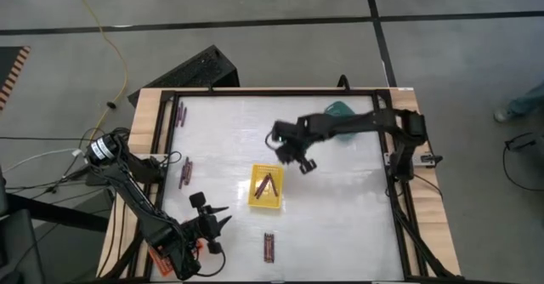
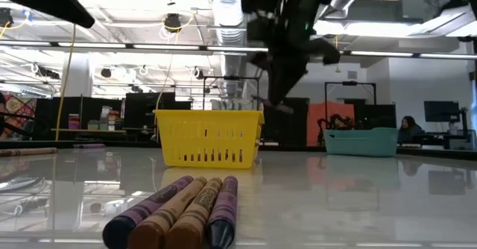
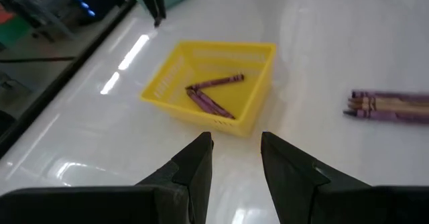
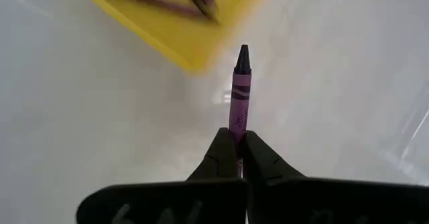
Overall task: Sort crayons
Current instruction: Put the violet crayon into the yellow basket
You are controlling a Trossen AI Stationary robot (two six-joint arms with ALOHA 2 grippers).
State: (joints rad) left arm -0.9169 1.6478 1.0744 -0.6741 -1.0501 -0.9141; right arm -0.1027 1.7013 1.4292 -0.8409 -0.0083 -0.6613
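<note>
My right gripper (image 4: 238,147) is shut on a purple crayon (image 4: 240,93) and hangs above the table's middle (image 1: 304,163), just beyond the far right corner of the yellow tray (image 1: 266,188). Purple crayons (image 3: 213,94) lie in that tray. My left gripper (image 3: 236,153) stands open with nothing between its fingers near the front left (image 1: 223,220), pointing toward the yellow tray (image 3: 221,46). A row of crayons (image 1: 269,247) lies flat at the table's near edge. My right gripper pinches the purple crayon around its middle between its two fingers. The crayon lies across the fingertips and sticks out on both sides, dark tip (image 4: 242,55) foremost. The fingers slant down from above. The crayon is lifted clear of the table.
More crayons lie along the left side (image 1: 184,172) and at the far left (image 1: 180,112). A teal tray (image 1: 340,110) stands at the back under the right arm, and an orange tray (image 1: 157,255) sits by the left arm's base. Bare white table lies right of the yellow tray.
</note>
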